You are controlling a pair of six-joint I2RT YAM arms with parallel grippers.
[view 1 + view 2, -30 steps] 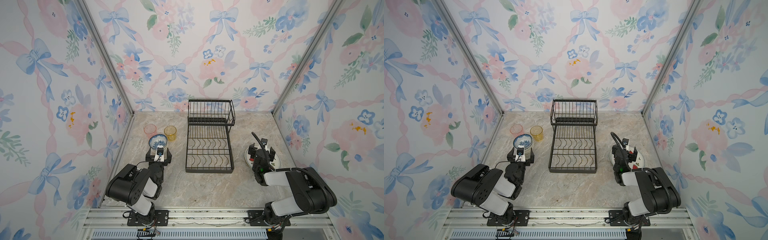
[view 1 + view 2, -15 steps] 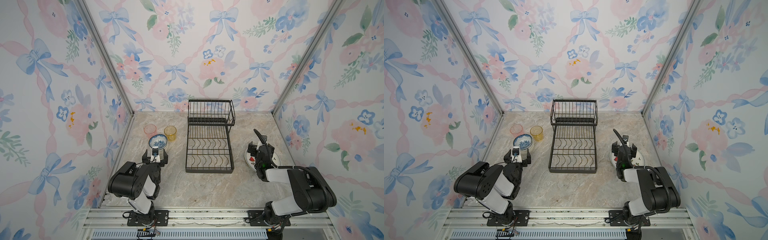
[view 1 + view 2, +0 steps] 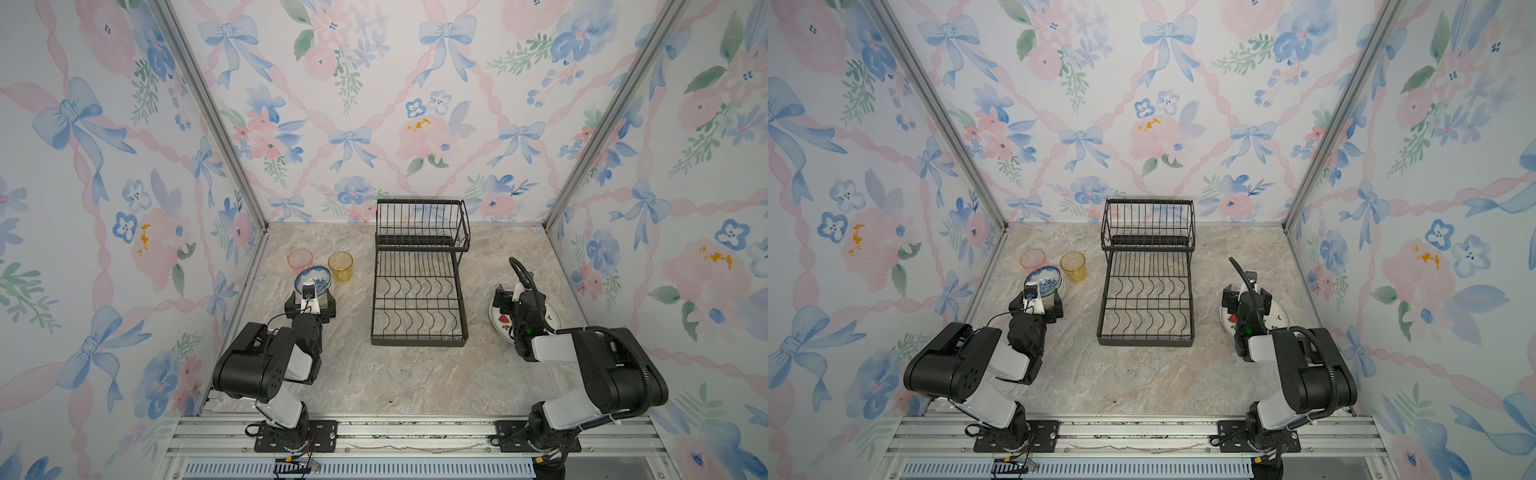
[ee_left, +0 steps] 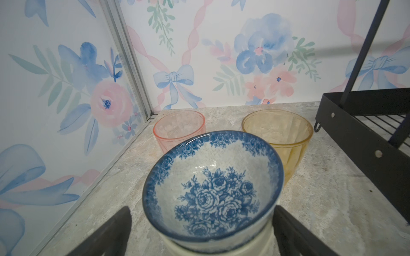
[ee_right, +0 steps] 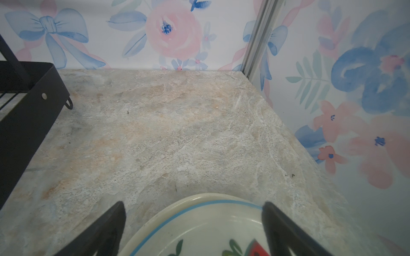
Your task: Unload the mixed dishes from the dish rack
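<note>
The black wire dish rack [image 3: 419, 286] stands mid-frame in both top views. At its left, the left gripper [image 4: 202, 212], jaws parted wide, flanks the blue-patterned white bowl [image 4: 213, 190], near a pink translucent tumbler [image 4: 179, 130] and an amber translucent tumbler [image 4: 277, 137]. At right, the right gripper [image 5: 193, 205], jaws spread, straddles a cream fruit-print plate [image 5: 199, 223].

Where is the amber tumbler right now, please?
In a top view, the amber tumbler stands on the left side, between the pink tumbler and the rack, just behind the blue bowl.

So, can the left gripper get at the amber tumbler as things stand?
Probably not straight ahead: the blue-patterned bowl stands between the open left gripper and the amber tumbler. From above, the way looks free.
</note>
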